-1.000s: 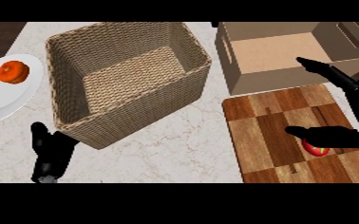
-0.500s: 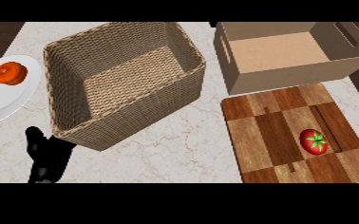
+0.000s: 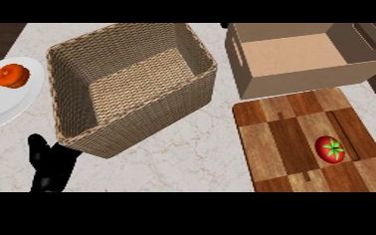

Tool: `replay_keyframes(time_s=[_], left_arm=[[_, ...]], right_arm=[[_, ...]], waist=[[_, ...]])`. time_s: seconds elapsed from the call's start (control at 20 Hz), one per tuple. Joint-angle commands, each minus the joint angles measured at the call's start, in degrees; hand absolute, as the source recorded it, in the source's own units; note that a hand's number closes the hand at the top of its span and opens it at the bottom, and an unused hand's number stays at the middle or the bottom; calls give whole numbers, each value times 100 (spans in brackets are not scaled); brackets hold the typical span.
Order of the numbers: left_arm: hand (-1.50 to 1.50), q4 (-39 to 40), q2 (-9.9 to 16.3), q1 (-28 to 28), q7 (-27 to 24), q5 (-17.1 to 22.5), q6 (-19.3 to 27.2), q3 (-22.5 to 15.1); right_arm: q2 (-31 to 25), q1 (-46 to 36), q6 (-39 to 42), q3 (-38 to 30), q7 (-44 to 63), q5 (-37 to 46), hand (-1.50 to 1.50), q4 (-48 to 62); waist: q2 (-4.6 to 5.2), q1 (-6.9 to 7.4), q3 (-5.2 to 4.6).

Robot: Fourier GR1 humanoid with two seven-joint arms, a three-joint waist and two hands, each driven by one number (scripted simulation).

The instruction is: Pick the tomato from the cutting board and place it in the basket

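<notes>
On the wooden cutting board [image 3: 305, 139], a glossy red, green-stemmed tomato [image 3: 332, 149] lies untouched; left hand [image 3: 50, 163], finger state unclear, beside woven wicker basket [image 3: 129, 87].

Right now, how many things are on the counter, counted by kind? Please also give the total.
Baskets: 1, the wicker basket
Boxes: 1, the open cardboard box
Cutting boards: 1, the wooden cutting board
Plates: 1, the white plate at the left edge
Round red-orange fruits: 2, the tomato on the board and the orange-red fruit on the plate
Total: 6
</notes>
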Motion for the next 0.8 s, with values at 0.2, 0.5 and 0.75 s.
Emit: replay_keyframes(time_s=[0.2, 0.5, 0.75], left_arm=[[0, 482, -6, -51, 535, -86, -7, -23], [0, 455, 52, -89, 531, -105, -177, 40], [0, 366, -78, 184, 291, -320, -202, -171]], right_arm=[[-7, 356, 615, -642, 215, -373, -150, -146], [1040, 929, 292, -528, 107, 264, -150, -711], [1727, 873, -175, 9, -97, 1202, -150, -673]], waist=[[59, 34, -30], [74, 101, -25], [102, 251, -20]])
